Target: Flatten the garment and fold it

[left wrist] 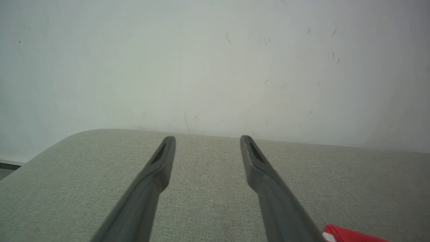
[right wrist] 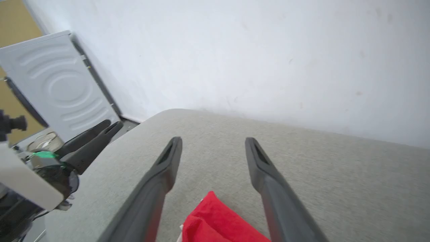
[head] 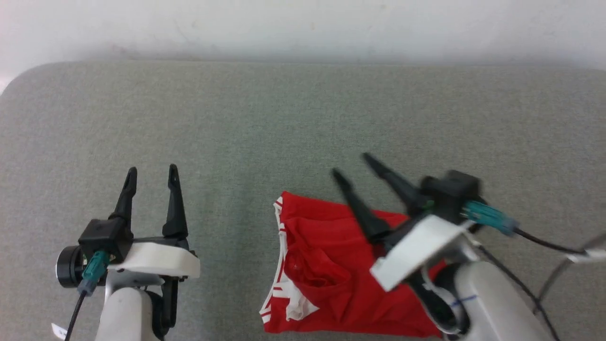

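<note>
A white wall (head: 303,28) backs the grey fabric-covered tabletop (head: 303,123), and the garment (head: 326,265) lies in a rumpled red heap at the tabletop's near edge, right of centre, with its red-and-white striped trim along its left side. The right tool (head: 351,164) is above the garment's far right part, its two dark fingers spread apart with nothing between them. The left tool (head: 152,169) is over bare tabletop well to the left of the garment, its fingers likewise parted and holding nothing.
</note>
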Available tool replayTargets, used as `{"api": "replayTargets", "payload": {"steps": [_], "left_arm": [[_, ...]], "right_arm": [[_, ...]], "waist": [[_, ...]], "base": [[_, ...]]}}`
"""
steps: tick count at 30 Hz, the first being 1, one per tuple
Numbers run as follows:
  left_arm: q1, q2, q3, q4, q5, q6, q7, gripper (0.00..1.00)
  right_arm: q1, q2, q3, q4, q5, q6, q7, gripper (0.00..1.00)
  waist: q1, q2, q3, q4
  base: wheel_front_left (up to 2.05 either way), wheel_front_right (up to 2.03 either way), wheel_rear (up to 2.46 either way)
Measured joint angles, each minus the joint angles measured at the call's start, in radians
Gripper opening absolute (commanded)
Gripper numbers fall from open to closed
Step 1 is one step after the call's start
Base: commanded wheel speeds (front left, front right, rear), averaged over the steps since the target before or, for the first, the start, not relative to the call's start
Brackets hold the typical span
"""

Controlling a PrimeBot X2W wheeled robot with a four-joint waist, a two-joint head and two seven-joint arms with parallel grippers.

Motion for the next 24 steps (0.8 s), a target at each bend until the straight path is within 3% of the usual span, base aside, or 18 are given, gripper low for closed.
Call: {"api": "replayTargets", "payload": {"steps": [5, 10, 24], "left_arm": [[0.017, 0.0, 0.013, -0.006, 0.005, 0.0, 0.0, 1.0], [0.022, 0.0, 0.021, -0.019, 0.007, 0.0, 0.0, 1.0], [0.023, 0.0, 0.025, -0.022, 0.008, -0.003, 0.0, 1.0]], "right_arm": [[0.153, -0.002, -0.2, -0.087, -0.099, 0.0, -0.125, 1.0], [0.279, -0.004, -0.305, -0.082, -0.117, 0.0, -0.122, 1.0], [0.331, -0.004, -0.269, 0.118, 0.016, 0.0, 0.133, 1.0]], "waist": [[0.0, -0.0001, -0.024, -0.037], [0.0, 0.0, -0.037, -0.071], [0.0001, 0.0, -0.013, -0.079]], "base": [[0.0, 0.0, 0.0], [0.0, 0.0, 0.0], [0.0, 0.0, 0.0]]}}
